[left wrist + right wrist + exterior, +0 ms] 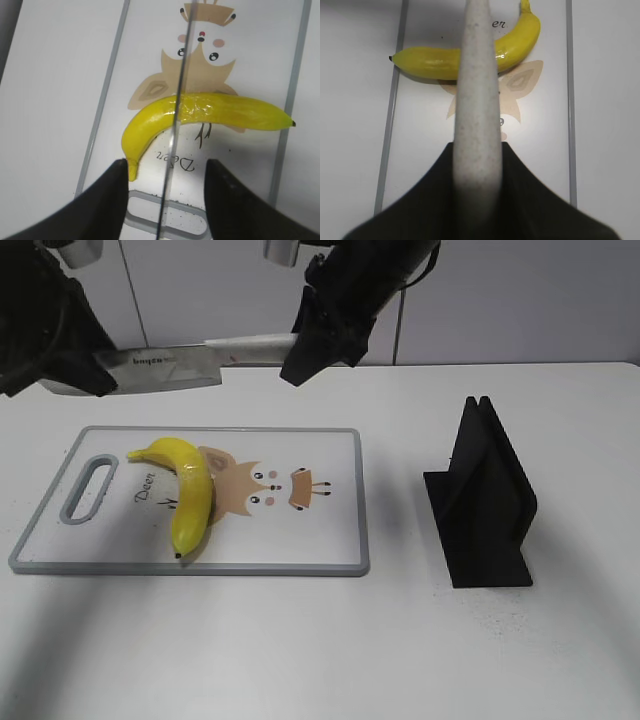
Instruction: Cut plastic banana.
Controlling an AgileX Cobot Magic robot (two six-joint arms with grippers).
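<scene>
While on cutting board, plastic banana, whole.

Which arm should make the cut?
Right. The right claw is shut on the knife handle, and the blade lines up across the plastic banana. The left claw is open astride the blade, gripping nothing.

The plastic banana lies across the white cutting board, its dark tip to the right and its stem down at the lower left. A thin knife blade, seen edge-on, runs from top to bottom and crosses the banana near its middle. The left pincer has a dark finger on either side of the blade. Under the banana sits a printed cartoon deer. The pale table shows on the left.
</scene>
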